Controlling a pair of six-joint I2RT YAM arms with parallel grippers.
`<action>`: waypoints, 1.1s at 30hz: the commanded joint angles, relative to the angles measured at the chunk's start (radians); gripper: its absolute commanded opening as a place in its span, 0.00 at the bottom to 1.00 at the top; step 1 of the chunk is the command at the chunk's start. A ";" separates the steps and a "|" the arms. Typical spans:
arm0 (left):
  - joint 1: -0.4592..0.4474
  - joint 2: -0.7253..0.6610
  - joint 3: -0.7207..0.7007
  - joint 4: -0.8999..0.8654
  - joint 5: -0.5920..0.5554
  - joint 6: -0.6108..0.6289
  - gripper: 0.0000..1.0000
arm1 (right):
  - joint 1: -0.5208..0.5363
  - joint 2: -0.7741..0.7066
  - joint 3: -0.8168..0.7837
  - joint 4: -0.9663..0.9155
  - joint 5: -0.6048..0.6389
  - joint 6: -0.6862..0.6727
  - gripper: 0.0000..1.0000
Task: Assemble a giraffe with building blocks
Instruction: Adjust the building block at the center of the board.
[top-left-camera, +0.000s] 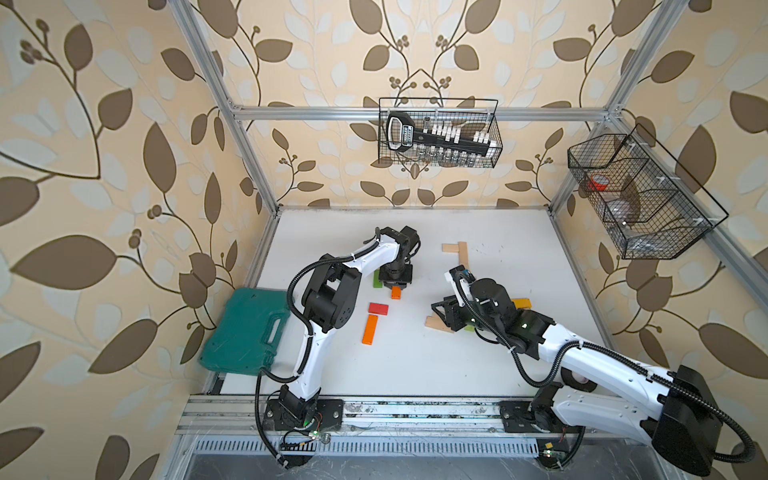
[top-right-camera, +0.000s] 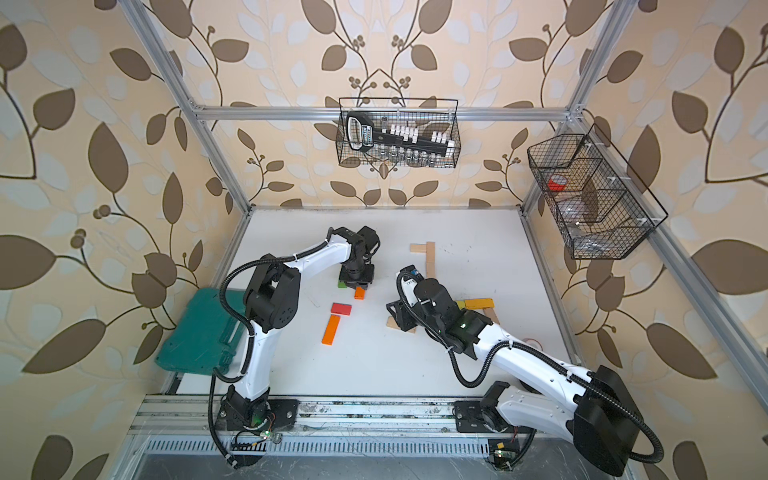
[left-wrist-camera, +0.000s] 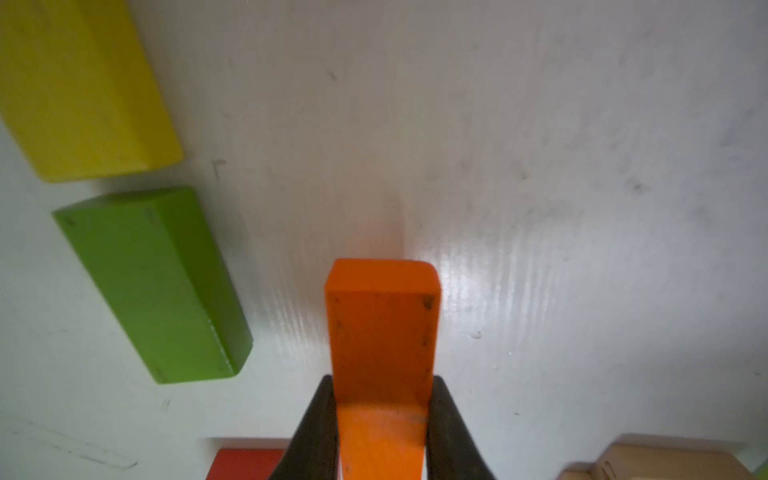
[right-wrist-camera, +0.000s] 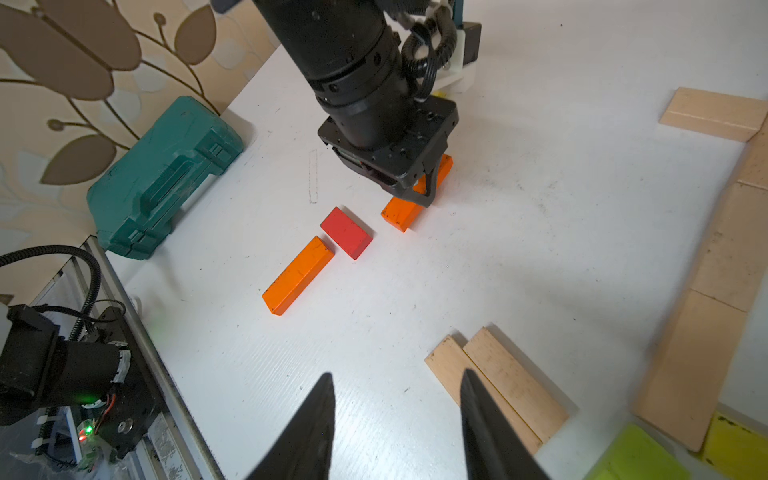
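Left gripper pinches an orange block held level just above the table, near frame centre in both top views. A red block and a second orange block lie just below it. Right gripper hangs spread and empty near two pale planks.

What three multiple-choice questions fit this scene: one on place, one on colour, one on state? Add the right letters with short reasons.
1. Where is the red block? A in a wire basket; B beside the free orange block; C on the green case.
2. Which colour is the block in the left hand? A yellow; B red; C orange.
3. How is the right hand? A open, empty; B shut, empty; C shut on a block.
Key: B, they lie close together; C, the left wrist view shows an orange block clamped; A, its fingers stand apart around nothing.
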 joint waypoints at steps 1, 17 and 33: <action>0.008 -0.053 -0.077 -0.033 -0.025 0.031 0.08 | -0.002 0.011 0.010 -0.007 0.010 0.003 0.46; 0.010 -0.259 -0.424 0.033 0.004 -0.044 0.07 | -0.003 -0.005 0.015 -0.005 0.000 0.047 0.45; 0.059 -0.107 -0.222 -0.045 -0.013 -0.060 0.08 | -0.003 -0.072 -0.017 -0.037 0.033 0.044 0.44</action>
